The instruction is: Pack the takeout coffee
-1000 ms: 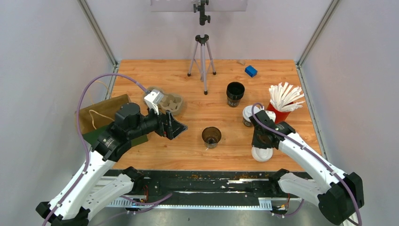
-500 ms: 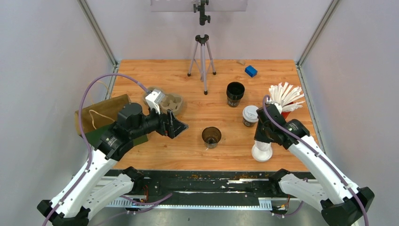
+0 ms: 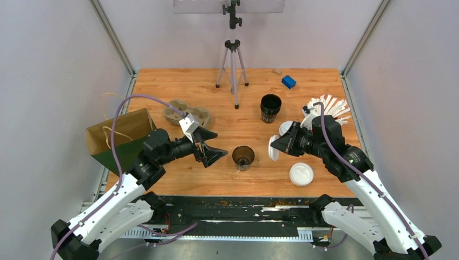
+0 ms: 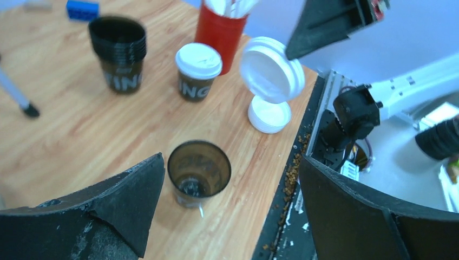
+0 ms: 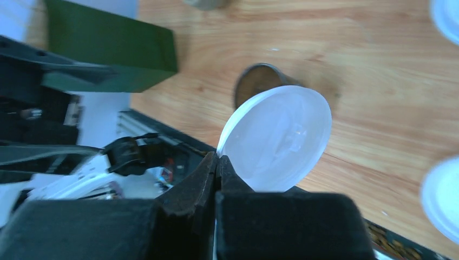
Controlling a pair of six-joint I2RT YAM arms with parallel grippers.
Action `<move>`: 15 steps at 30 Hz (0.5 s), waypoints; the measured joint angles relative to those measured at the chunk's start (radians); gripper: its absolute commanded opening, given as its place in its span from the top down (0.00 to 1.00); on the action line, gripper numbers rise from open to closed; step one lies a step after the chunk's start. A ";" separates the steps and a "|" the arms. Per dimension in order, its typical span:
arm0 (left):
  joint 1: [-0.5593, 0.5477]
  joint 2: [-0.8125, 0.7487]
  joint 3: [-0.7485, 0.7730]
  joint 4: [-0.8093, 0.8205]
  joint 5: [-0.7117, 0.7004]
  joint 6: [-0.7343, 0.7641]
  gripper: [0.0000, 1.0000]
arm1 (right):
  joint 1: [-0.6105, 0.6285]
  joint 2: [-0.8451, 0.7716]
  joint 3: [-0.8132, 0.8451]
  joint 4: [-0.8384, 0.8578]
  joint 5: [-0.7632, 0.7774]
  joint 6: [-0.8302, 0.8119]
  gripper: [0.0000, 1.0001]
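Right gripper (image 3: 275, 145) raised leftward, lid (image 5: 277, 138) pinched edgewise

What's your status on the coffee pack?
Left gripper open, facing the lidless cup. Right gripper shut on a white lid, off the table. One lidded cup stands behind it. Nothing between lid and lidless cup.

Lidless cup (image 3: 243, 156) mid-table, cup stack (image 3: 270, 108) behind, lid stack (image 3: 301, 174) right.

Plain pale grey walls (image 3: 54, 81) enclose a wooden tabletop (image 3: 178, 86) on three sides, with metal corner posts (image 3: 111, 35) and even, diffuse lighting
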 measured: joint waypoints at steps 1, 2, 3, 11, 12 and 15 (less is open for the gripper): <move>-0.014 0.005 -0.010 0.039 0.013 0.027 0.00 | 0.002 0.000 0.000 0.029 -0.023 0.009 1.00; -0.031 0.014 -0.014 0.073 0.027 0.056 0.00 | 0.005 0.000 0.000 0.069 -0.054 0.023 1.00; -0.049 0.028 -0.014 0.109 0.040 0.085 0.00 | 0.008 0.000 0.000 0.105 -0.078 0.034 1.00; -0.154 0.174 0.001 0.289 0.103 0.261 0.00 | 0.031 0.013 0.000 0.317 -0.212 0.124 1.00; -0.160 0.187 0.003 0.307 0.106 0.277 0.00 | 0.036 0.015 0.000 0.340 -0.225 0.135 1.00; -0.172 0.217 0.003 0.370 0.115 0.321 0.00 | 0.051 0.018 0.000 0.386 -0.248 0.160 1.00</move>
